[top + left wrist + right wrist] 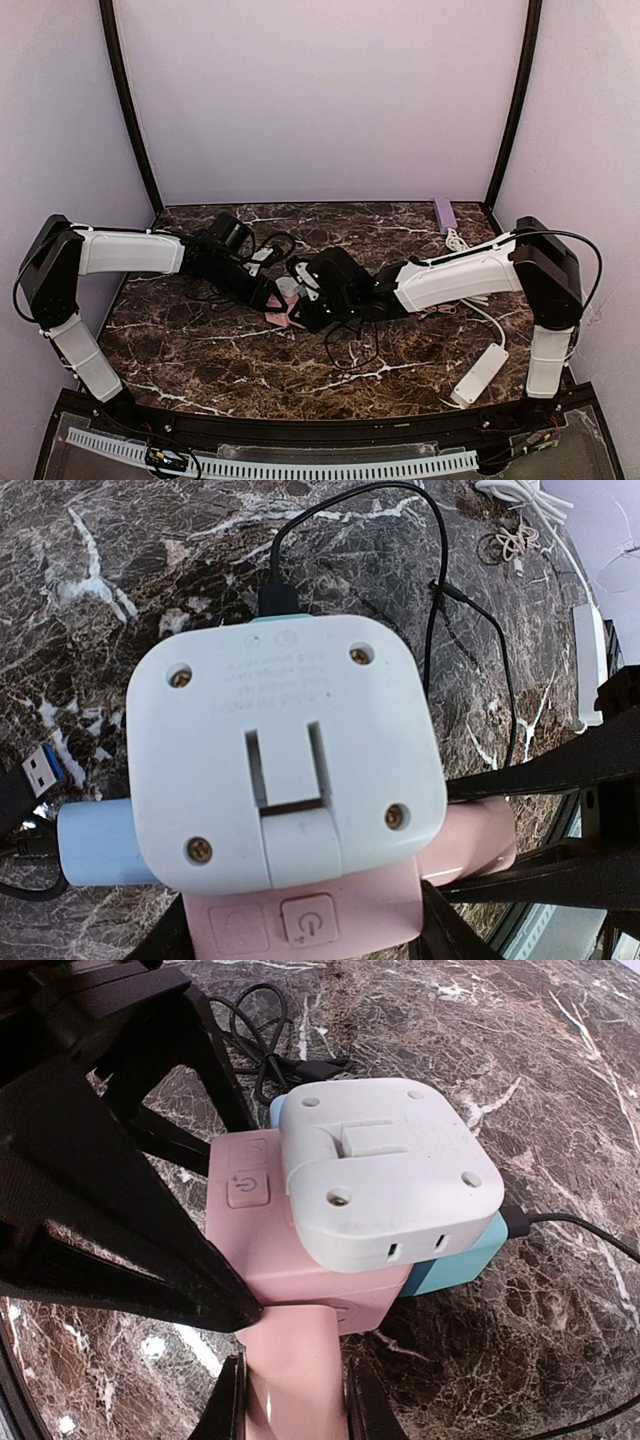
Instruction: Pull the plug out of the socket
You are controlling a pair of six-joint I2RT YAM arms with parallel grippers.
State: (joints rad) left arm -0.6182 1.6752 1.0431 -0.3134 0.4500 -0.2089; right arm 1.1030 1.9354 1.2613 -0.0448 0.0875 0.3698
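**Holding the socket from both sides at mid-bench**

We see the pink socket (280,1250) at the middle of the marble bench (200,350), where the two arms meet. We cannot tell whether it rests on the surface or hangs just above it. The left end effector (268,292) is clamped across the socket's block, one black finger pressed to the face beside the power button. The right end effector (295,1365) is closed on a rounded pink piece (480,840) that juts from the socket's side. A white-and-blue adapter (285,750) sits flat against the socket, its rounded corners overhanging the pink edge. A black cable (430,610) enters the adapter's far side.

We find bare marble toward the near-left corner. Black cable loops lie just behind and in front of the socket. A white power strip (480,373) lies near the front right edge, well apart, and a small purple block (444,213) sits against the back wall. Walls close the bench on three sides.
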